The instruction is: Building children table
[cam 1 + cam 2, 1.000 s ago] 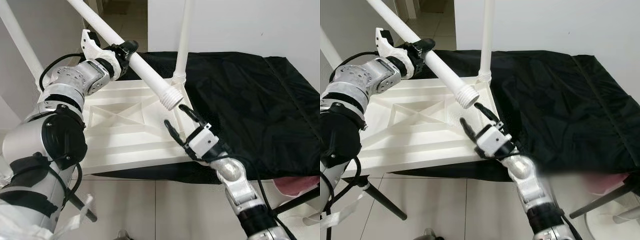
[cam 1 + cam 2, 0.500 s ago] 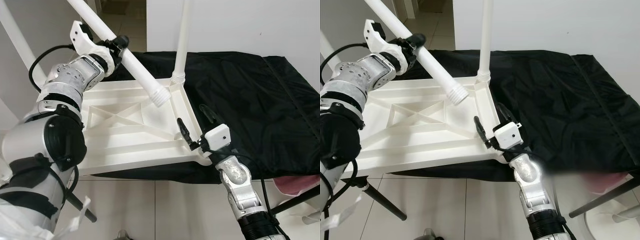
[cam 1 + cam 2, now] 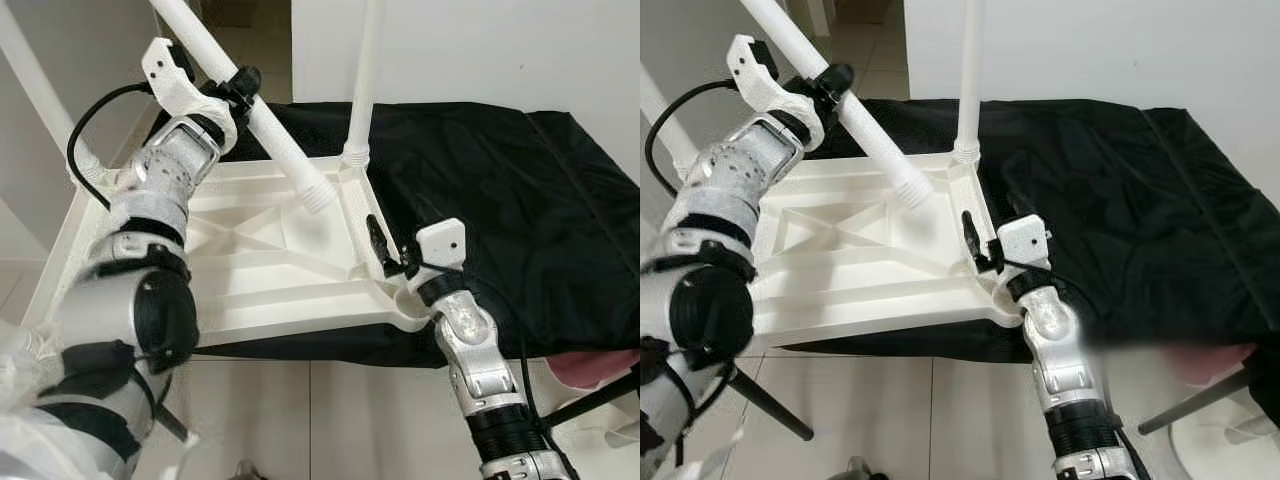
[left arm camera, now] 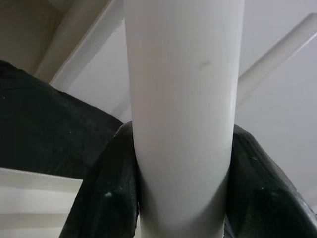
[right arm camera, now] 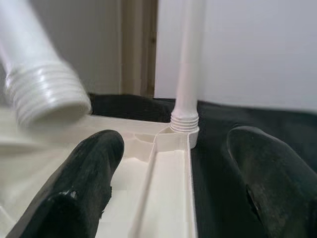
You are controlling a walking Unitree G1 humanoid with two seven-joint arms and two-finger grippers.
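The right gripper (image 3: pixel 385 245) has moved in, fingers spread astride the upturned tabletop (image 3: pixel 270 270) rim, not closed on it. The left gripper (image 3: pixel 235 88) still clamps the loose leg (image 3: pixel 262 118), threaded end lowered toward the tabletop.

Table leg (image 3: pixel 262 120) top (upper end) cropped

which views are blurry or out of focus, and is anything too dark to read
Right wrist view: the threaded end of the loose leg is soft and smeared, and the near fingers are blurred. Left wrist view: the held leg is so close it reads as a featureless white column. Right eye view: a hazy smear lies at lower right beside the right arm. Nothing is too dark.
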